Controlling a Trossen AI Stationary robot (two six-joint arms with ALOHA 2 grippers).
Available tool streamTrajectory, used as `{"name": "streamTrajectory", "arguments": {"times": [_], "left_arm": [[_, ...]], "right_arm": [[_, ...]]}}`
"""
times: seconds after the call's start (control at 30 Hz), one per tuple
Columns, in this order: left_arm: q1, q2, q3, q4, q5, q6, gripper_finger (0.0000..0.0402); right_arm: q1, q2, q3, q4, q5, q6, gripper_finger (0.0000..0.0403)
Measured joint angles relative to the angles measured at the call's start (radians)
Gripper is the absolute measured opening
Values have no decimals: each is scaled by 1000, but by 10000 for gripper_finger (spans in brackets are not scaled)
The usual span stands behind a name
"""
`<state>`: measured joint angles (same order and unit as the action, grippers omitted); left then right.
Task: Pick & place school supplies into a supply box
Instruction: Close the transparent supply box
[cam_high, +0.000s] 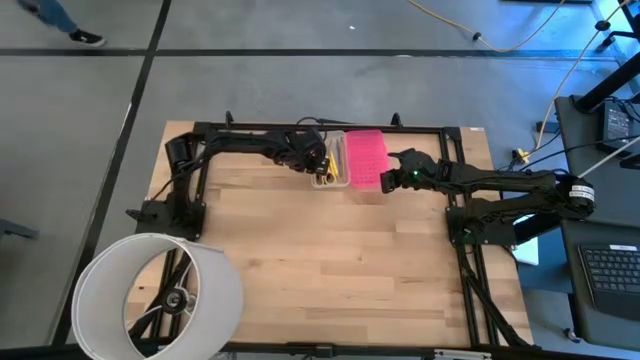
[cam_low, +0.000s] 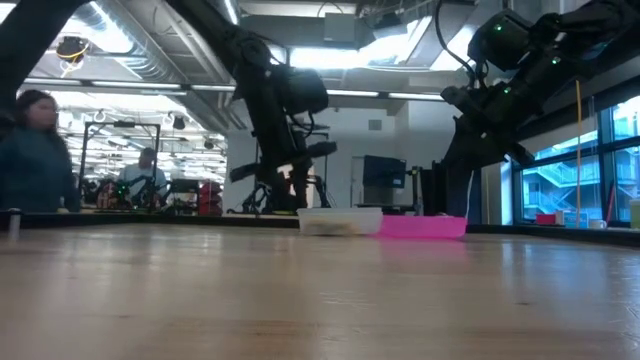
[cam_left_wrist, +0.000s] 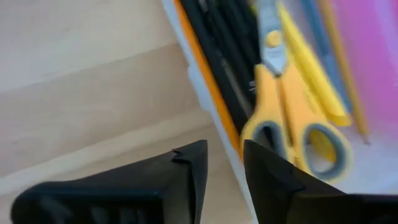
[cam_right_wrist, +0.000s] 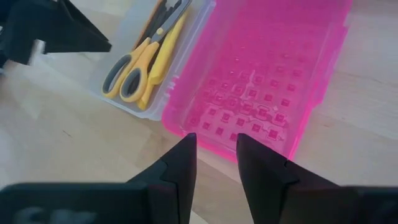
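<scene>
The clear supply box sits open on the table's far middle, its pink lid lying flat beside it on the right. In the box lie yellow-handled scissors, an orange-brown pencil, black pens, a yellow marker and a blue-grey pen. My left gripper hovers just over the box's left wall, fingers a narrow gap apart and empty. My right gripper is raised over the lid's near end, fingers slightly apart and empty. The ruler is out of view.
A big white hoop stands at the table's near left corner. Bare wood stretches between the box and the near edge. A black frame runs along the far edge. People show in the room behind.
</scene>
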<state>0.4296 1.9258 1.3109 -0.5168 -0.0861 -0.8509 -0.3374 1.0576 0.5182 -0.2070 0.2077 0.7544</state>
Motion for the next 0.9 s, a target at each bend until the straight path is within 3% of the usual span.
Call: {"name": "streamTrajectory", "arguments": {"times": [0.33, 0.47, 0.6, 0.9], "left_arm": [[5, 24, 0, 30, -1, 5, 59], [5, 24, 0, 29, -3, 9, 39], [6, 24, 0, 29, -3, 29, 21], [5, 24, 0, 28, 2, 44, 4]], "right_arm": [[0, 0, 0, -6, 0, -3, 119], [-31, 0, 0, -115, 37, 58, 114], [-87, 0, 0, -272, 79, 72, 92], [-154, 0, 0, -263, -12, -1, 8]]}}
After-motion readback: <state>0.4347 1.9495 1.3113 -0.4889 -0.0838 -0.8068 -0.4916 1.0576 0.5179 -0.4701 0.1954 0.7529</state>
